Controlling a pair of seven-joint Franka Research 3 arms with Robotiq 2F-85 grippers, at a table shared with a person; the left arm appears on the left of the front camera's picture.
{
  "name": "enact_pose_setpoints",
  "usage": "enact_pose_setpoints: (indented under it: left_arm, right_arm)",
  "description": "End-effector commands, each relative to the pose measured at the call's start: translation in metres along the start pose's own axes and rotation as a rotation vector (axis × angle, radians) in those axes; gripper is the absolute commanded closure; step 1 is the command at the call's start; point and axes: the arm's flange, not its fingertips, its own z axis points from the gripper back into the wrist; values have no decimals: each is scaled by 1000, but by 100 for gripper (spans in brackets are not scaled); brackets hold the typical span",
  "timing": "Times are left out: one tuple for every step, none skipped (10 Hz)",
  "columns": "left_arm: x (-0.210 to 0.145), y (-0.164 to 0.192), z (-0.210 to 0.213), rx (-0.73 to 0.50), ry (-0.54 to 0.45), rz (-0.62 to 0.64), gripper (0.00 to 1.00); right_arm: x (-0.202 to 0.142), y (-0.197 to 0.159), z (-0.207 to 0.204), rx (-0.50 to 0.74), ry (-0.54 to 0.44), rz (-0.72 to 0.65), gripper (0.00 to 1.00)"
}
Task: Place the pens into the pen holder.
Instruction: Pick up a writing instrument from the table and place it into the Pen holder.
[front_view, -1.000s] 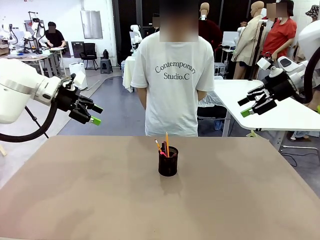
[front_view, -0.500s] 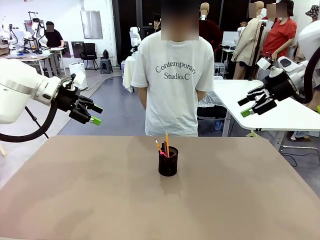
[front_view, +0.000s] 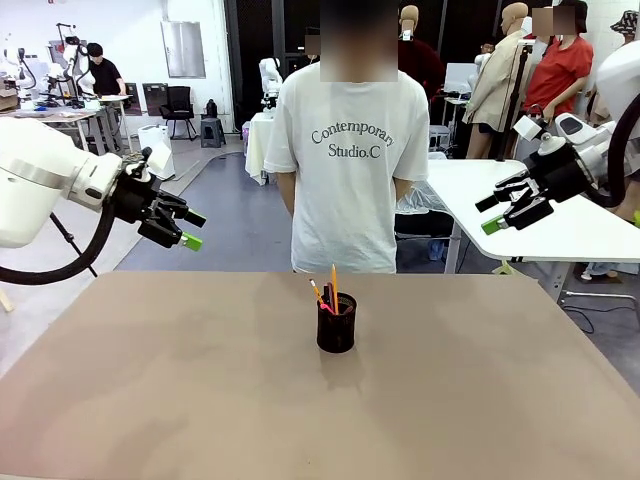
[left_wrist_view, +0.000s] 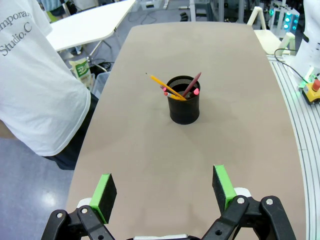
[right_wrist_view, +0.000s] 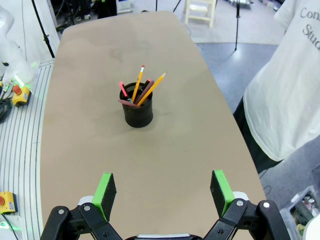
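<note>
The surface (front_view: 150, 400) is a brown top spanning the lower half of the front view. Its far edge runs across mid-frame, directly in front of the person (front_view: 345, 150) standing there. The pen holder (front_view: 336, 322) stands upright just right of centre in the front view, nearer the far edge than the near one. Bare surface surrounds it on every side, widest toward the lower left and lower right of the frame.

The pens (front_view: 328, 292) stand inside the holder, long axes steep and splayed. In the front view the yellow-orange pencil (front_view: 334, 280) points almost straight up. A second slim pencil (front_view: 318, 294) tilts toward the upper left. In the left wrist view, one yellow pencil (left_wrist_view: 162, 85) leans toward the upper left and the reddish-brown pencil (left_wrist_view: 192, 83) toward the upper right.

The left tool (front_view: 186, 229) hangs in the air at the left of the front view, above and beyond the surface's left far corner, fingers spread, holding nothing. The right tool (front_view: 491, 213) hangs at the right, off the far right corner, fingers also spread and empty. Both are well apart from the holder. In each wrist view the green pads (left_wrist_view: 106, 189) (right_wrist_view: 104, 189) stand wide apart at the bottom of the frame.
</note>
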Motion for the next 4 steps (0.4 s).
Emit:
enact_pose_setpoints:
  left_arm:
    - [0, 1, 1, 1, 0, 1, 0]
    - [0, 1, 1, 1, 0, 1, 0]
    - [0, 1, 1, 1, 0, 1, 0]
    - [0, 1, 1, 1, 0, 1, 0]
  right_arm:
    - [1, 2, 1, -6, 1, 1, 0]
    - [1, 2, 1, -6, 1, 1, 0]
    - [1, 2, 1, -6, 1, 1, 0]
    - [1, 2, 1, -6, 1, 1, 0]
